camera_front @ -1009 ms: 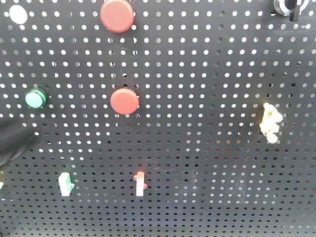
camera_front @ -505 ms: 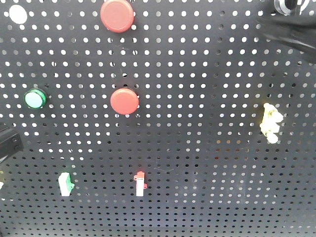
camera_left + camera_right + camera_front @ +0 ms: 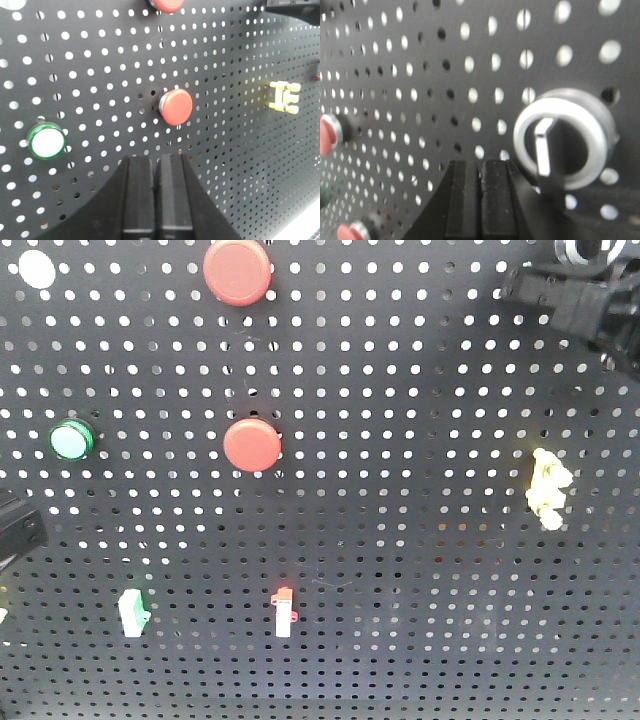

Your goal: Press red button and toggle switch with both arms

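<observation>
Two round red buttons sit on the black pegboard, one at the top [image 3: 237, 270] and one mid-board [image 3: 252, 445]. The toggle switch [image 3: 284, 612], a silver ring with a black lever, is in the top right corner. My left gripper [image 3: 28, 528] pokes in at the left edge, shut and empty. In its wrist view its tips [image 3: 156, 162] sit just below the middle red button [image 3: 176, 106], apart from it. My right gripper [image 3: 522, 285] is at the top right, shut and empty [image 3: 481, 167], beside the toggle switch.
A green round button [image 3: 72, 440] is at the left and a white cap [image 3: 37, 268] at the top left. A green-tipped white switch [image 3: 132, 612] is low on the left, and a yellow clip piece [image 3: 547, 488] at the right. The toggle switch [image 3: 585, 250] is in the top right corner.
My right gripper has come into view at the top right and moved leftward along the board. The left gripper has settled at the left edge, barely shifting in the last half second.
</observation>
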Available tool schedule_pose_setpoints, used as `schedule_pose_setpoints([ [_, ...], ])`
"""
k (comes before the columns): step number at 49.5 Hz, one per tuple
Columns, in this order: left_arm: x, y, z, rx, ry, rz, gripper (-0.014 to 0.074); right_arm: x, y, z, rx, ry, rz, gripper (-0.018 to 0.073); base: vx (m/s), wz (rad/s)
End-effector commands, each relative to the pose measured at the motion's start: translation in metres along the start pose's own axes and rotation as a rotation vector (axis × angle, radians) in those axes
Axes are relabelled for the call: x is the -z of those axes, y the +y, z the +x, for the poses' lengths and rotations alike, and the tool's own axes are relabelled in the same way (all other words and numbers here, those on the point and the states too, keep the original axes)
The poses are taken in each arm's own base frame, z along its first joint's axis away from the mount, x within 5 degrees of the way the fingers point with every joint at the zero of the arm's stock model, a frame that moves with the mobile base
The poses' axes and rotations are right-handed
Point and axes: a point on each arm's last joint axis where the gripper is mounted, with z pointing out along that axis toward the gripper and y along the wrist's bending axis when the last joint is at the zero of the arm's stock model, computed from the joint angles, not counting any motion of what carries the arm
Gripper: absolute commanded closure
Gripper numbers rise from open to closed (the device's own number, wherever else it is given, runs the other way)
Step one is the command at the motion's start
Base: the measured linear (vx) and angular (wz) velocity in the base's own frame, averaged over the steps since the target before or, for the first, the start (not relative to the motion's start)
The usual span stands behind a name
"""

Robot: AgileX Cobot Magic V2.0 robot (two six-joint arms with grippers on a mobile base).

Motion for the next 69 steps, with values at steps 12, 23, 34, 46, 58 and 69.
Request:
schedule_pose_setpoints([
  [12, 0.002, 0.003, -0.015, 0.01, -0.098, -0.033, 0.0594, 0.01, -0.007, -0.021, 0.114, -0.108, 0.137, 0.0562, 0.0, 0.0],
  [23, 0.002, 0.003, -0.015, 0.001, -0.098, -0.033, 0.0594, 0.015, -0.019, -0.024, 0.133, -0.106, 0.199, 0.0562, 0.0, 0.0],
  [34, 0.002, 0.003, -0.015, 0.001, -0.098, -0.033, 0.0594, 0.022, -0.02, -0.027, 0.124, -0.112, 0.209, 0.0562, 0.0, 0.0],
  [46, 0.001, 0.002, -0.004, 0.0, -0.041, -0.017, 0.0594, 0.032, -0.007, -0.021, 0.164, -0.037, 0.13, 0.0562, 0.0, 0.0],
  [58, 0.017, -0.001, 0.048, 0.007, 0.048, -0.02, 0.0594, 0.085, -0.001, 0.026, 0.244, -0.022, 0.257, 0.0562, 0.0, 0.0],
  [69, 0.062, -0.009, 0.095, 0.003, 0.094, 0.012, 0.0594, 0.165, 0.024, 0.096, 0.311, -0.036, 0.284, 0.0562, 0.0, 0.0],
])
